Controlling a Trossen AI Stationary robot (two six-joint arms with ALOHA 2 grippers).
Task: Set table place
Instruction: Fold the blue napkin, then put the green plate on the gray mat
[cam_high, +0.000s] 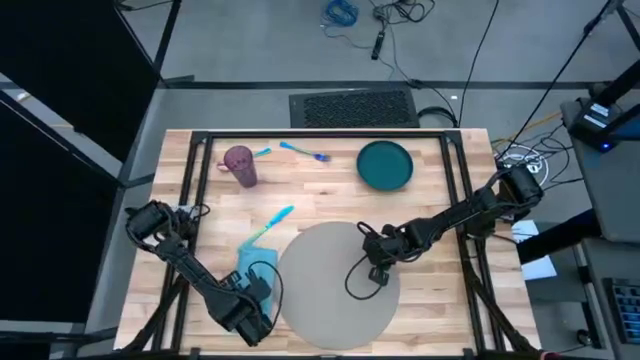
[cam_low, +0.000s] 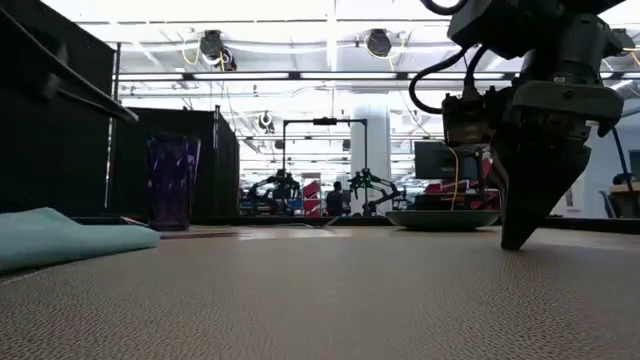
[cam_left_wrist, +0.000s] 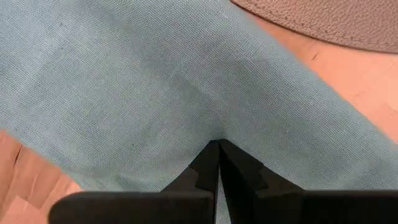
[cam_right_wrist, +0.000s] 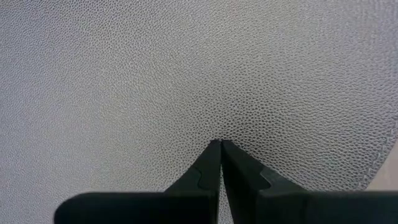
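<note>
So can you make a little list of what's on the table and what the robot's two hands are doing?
table: wooden top
mat: big round grey one, front middle
plate: dark teal, at the back, off the mat
cup: purple, back left
napkin: light blue cloth, left of the mat
cutlery: blue pieces near the cup
left tool: shut, over the napkin
right tool: shut, tip over the mat

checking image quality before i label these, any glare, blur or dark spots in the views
Low view: ceiling lights blow out the top, the right gripper is a dark backlit shape, and the near placemat is soft. Left wrist view: the blue cloth is evenly lit and slightly soft. Right wrist view: the mat's grain is sharp, with little shadow. High view: even light, no glare on the table.
</note>
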